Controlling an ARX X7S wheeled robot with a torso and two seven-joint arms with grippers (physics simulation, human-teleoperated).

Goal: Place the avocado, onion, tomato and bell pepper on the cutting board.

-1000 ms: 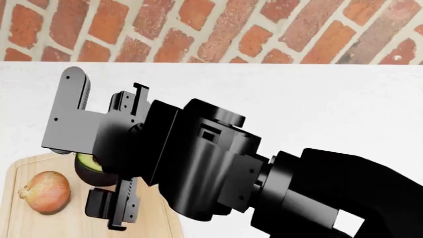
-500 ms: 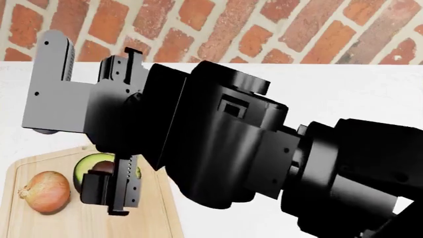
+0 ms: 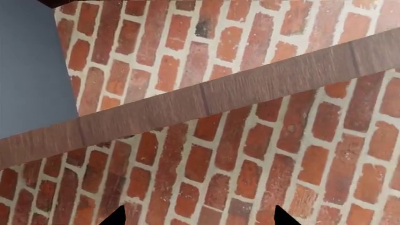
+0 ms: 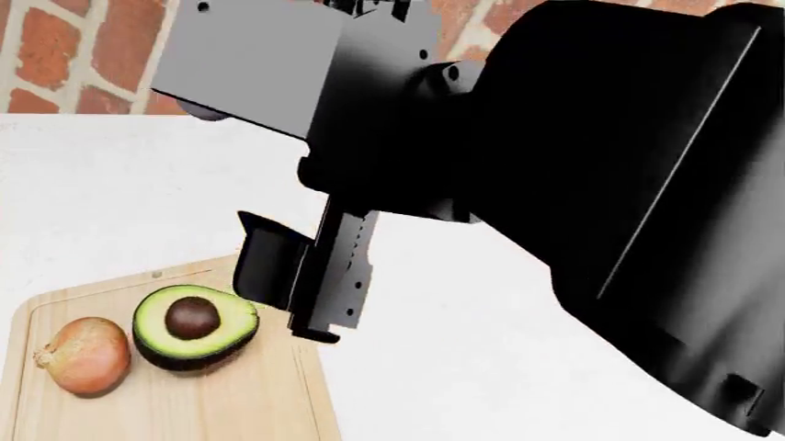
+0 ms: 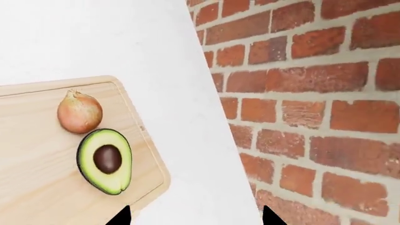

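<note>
my right gripper (image 4: 285, 276) hung empty and wide above the cutting board (image 4: 160, 404) on the worktop (image 4: 110, 202). the avocado (image 4: 194, 326) lay flesh-up beside the onion (image 4: 84, 356). it probably handles light, slick-skinned and bruisable, best pinched across its firm flanks.

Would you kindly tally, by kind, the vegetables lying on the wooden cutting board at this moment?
Halved avocado with dark green skin and brown pit: 1
Whole tan-orange onion with papery skin: 1
Total: 2, both on the light wooden rectangular cutting board. No tomato or bell pepper shows in any view.
</note>
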